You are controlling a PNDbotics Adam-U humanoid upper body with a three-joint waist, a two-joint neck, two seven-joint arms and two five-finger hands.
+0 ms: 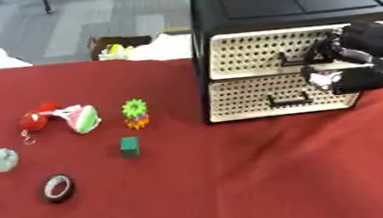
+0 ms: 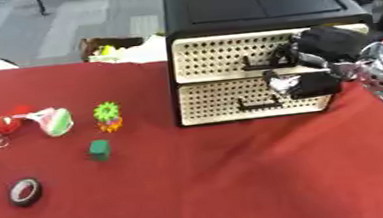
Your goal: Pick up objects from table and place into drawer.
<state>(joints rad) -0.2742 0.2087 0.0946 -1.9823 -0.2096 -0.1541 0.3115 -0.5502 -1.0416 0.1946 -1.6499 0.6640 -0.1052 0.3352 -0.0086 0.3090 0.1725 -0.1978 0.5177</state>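
My right hand (image 2: 318,61) is at the front of the drawer unit (image 1: 222,22), fingers curled toward the upper drawer's handle (image 1: 292,60). Whether they actually hook it or only sit beside it, I cannot tell. Both drawers look closed.

Step in hand, as I judge it: open the upper drawer (image 1: 251,52). Hook under the handle, pull straight toward me, keep the unit from sliding on the red cloth (image 1: 236,177).

Objects wait well to the left: green block (image 1: 129,147), tape roll (image 1: 58,188), flower-shaped toy (image 1: 135,113), red-and-pink cluster (image 1: 60,118), pale round piece (image 1: 4,160).

Left hand not visible; fingertips blurred against the perforated front
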